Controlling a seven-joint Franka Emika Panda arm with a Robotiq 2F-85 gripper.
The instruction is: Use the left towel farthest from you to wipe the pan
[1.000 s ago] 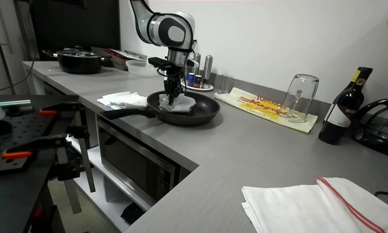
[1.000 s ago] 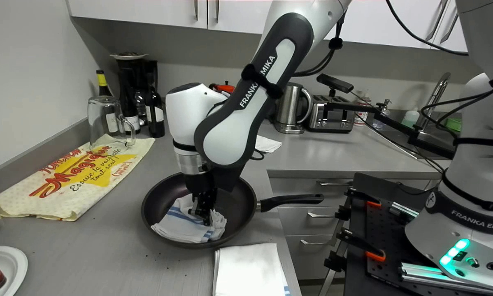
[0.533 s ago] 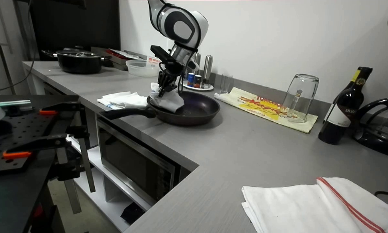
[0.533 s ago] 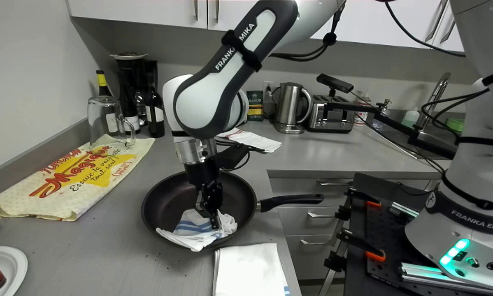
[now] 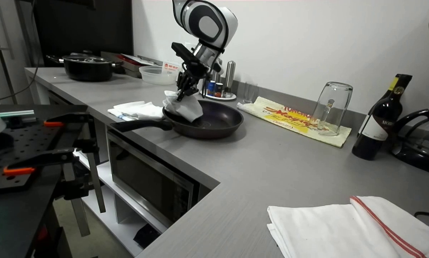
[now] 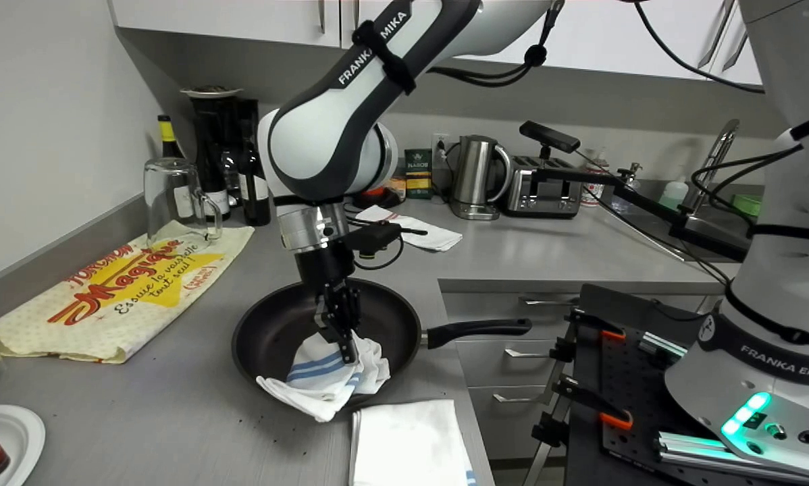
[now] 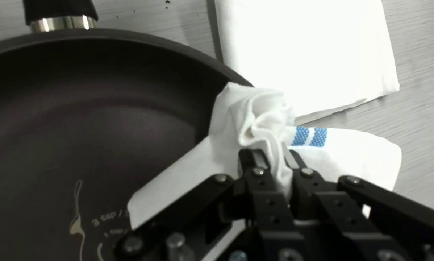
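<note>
My gripper [image 7: 271,159] is shut on a bunched fold of a white towel [image 7: 217,159] with blue stripes. In both exterior views the gripper [image 5: 180,97] [image 6: 348,356] is tilted over the dark frying pan [image 6: 391,310], with the towel [image 5: 187,109] [image 6: 320,371] hanging below it. Part of the towel is inside the pan [image 5: 225,116], and part drapes over its rim near a folded white towel. The wrist view shows the pan's bare bottom [image 7: 94,137] with faint printed marks. The towel hides part of the rim.
A folded white towel [image 6: 411,442] lies beside the pan; it also shows in the wrist view [image 7: 304,47]. A yellow printed towel [image 5: 289,118] bears an upturned glass mug [image 5: 332,107]. A red-striped towel [image 5: 343,229], wine bottle [image 5: 382,118] and plate with cans [image 5: 218,95] stand around.
My gripper has risen from low in the pan and tilted, shifting toward the rim near the folded white towel. The towel came up with it and now drapes over the rim.
</note>
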